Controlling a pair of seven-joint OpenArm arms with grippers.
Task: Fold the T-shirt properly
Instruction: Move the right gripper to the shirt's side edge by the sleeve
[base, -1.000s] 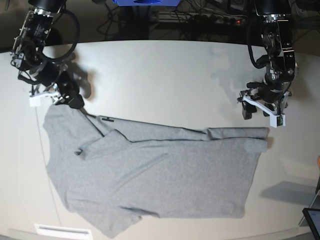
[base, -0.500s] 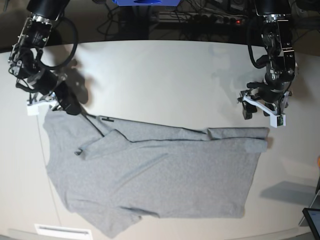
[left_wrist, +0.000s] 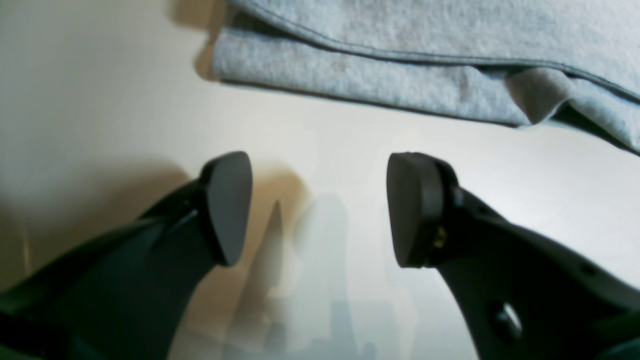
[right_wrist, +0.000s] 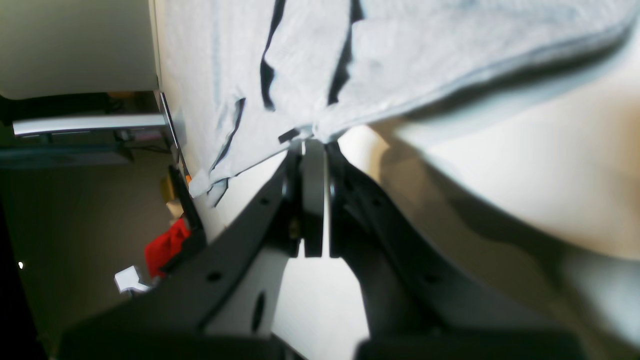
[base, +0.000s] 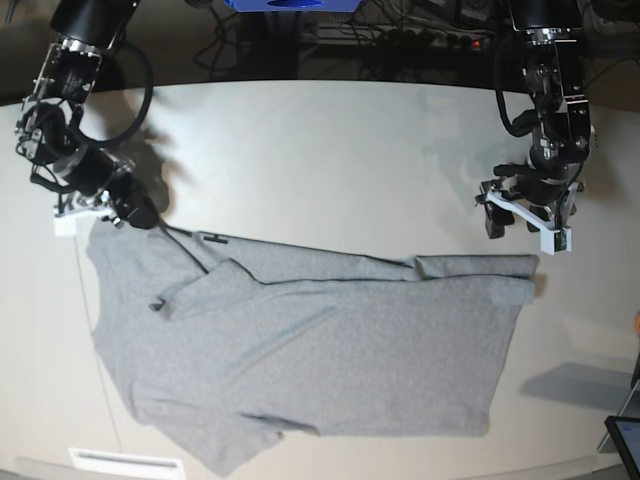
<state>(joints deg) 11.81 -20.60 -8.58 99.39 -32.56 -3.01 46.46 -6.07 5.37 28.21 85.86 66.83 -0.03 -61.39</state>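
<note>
**Right gripper pinched on a corner of the shirt; the fold barely begun**

You had the T-shirt (base: 300, 350) lying plain side up across the near half of the pale table (base: 330, 140); no lettering showed in any view; the far long edge was doubled over in a narrow band, and one sleeve lay turned in across the body near the collar end; the rest of the cloth spread out loose and uneven toward the front edge of the table.

Your right gripper (right_wrist: 314, 145), at the left of the base view, sat at the far corner of the shirt; its fingers were pressed together with a small tuck of grey cloth caught at their tips; the wrist view showed the fabric rising straight from that pinch.

Your left gripper (left_wrist: 320, 205) hung over bare table just beside the doubled edge at the opposite end; its pads (left_wrist: 227, 205) stood well apart with nothing between them; the cloth lay beyond the tips, not touching them.

By my judgement you were early in the task; only the narrow band and the sleeve counted as done; the main folds of the body were still to be made, and the left side had yet to take its own hold before any lift could run evenly.
</note>
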